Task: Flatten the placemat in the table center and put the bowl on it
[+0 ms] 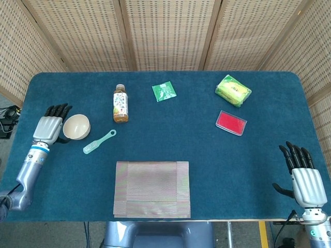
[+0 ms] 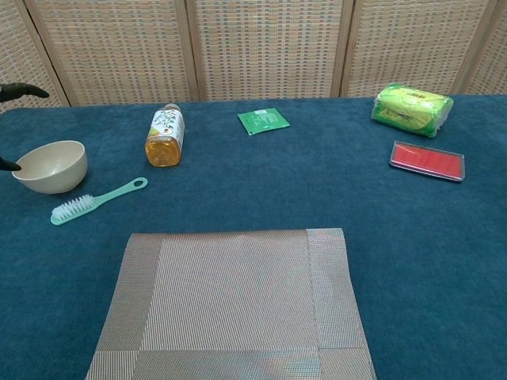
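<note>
Woven grey-brown rectangular placemat [image 1: 152, 188] lies flat at table's near centre, well apart from both hands. Cream round bowl [image 1: 76, 126] sits upright just right of left hand [image 1: 48, 129]; thumb tip by its rim, contact unclear. Left hand open, fingers spread. Mint plastic brush [image 1: 98, 142] just beyond bowl. Right hand [image 1: 304, 178] open, empty, at table's near right edge.

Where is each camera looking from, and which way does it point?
Head view: high up, looking down on the whole table; shows left hand beside the bowl and right hand.
Chest view: low, looking across the placemat toward the screen; only left fingertips show.
Both share bowl, brush, bottle, placemat.
</note>
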Controlling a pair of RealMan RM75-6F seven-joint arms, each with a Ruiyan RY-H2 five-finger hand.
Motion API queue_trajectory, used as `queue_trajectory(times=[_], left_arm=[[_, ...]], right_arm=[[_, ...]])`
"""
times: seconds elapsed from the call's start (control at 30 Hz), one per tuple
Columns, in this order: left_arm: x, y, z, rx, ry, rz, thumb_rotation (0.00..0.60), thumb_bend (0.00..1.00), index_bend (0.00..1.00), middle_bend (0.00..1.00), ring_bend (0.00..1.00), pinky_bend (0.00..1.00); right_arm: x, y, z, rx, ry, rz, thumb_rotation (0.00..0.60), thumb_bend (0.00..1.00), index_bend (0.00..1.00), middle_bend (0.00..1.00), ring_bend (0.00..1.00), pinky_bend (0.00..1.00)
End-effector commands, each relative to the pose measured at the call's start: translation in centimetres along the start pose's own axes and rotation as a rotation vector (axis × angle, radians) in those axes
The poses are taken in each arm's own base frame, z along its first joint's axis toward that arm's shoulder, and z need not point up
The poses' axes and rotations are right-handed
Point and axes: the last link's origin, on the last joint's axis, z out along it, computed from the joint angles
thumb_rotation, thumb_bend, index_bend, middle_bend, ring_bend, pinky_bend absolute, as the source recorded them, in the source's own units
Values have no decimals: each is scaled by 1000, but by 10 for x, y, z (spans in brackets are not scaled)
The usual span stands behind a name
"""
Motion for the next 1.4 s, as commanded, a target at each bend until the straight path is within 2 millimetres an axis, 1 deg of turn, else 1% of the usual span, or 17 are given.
queue_trajectory(times=[0.03,0.07,0.13,0.17,0.2,0.23,0.27,0.33,0.4,0.47,0.57,0.6,0.83,0.97,1.2,1.4], left_arm=[[19,32,-39,-231,52,-34,600,0,138,0,0,0],[18,43,-48,-292,41,-33,600,0,166,0,0,0],[13,59,-59,-379,11,-24,600,0,259,0,0,0],[10,64,-63,-407,0,-18,600,1,288,0,0,0],[5,75,-70,-461,-25,-4,600,5,324,0,0,0],[1,82,-74,-493,-40,5,600,14,351,0,0,0],[-2,87,-77,-516,-50,12,600,21,366,0,0,0],[-14,105,-88,-596,-87,33,600,51,400,0,0,0],[-22,116,-95,-640,-102,51,600,91,421,0,0,0],[-25,120,-96,-652,-103,66,600,127,434,0,0,0],[-33,127,-102,-685,-118,105,600,136,442,0,0,0],[-40,133,-111,-730,-147,135,600,138,444,0,0,0],[-62,146,-139,-822,-221,180,600,138,451,0,0,0],[-69,150,-151,-854,-231,208,600,138,451,0,0,0],[-76,149,-161,-867,-255,231,600,139,451,0,0,0],[-83,146,-161,-849,-256,247,600,139,455,0,0,0]], right_arm=[[0,0,0,0,1,1,600,0,0,0,0,0],[0,0,0,0,1,0,600,0,0,0,0,0],[0,0,0,-2,0,-2,600,0,0,0,0,0],[0,1,0,-2,0,-3,600,0,0,0,0,0],[0,1,0,-3,0,-2,600,0,0,0,0,0],[1,1,0,-4,1,-2,600,0,0,0,0,0],[1,1,0,-4,2,-2,600,0,0,0,0,0],[1,2,0,-7,3,-2,600,0,0,0,0,0],[1,3,0,-11,3,-2,600,0,0,0,0,0],[1,3,0,-13,2,-2,600,0,0,0,0,0],[1,4,1,-16,-1,-2,600,0,0,0,0,0],[1,5,1,-19,0,-2,600,0,0,0,0,0],[0,6,2,-24,-4,-1,600,0,0,0,0,0],[0,6,2,-21,-3,2,600,0,0,0,0,0],[1,7,2,-22,0,7,600,0,0,0,0,0],[2,6,2,-19,1,9,600,0,0,0,0,0]])
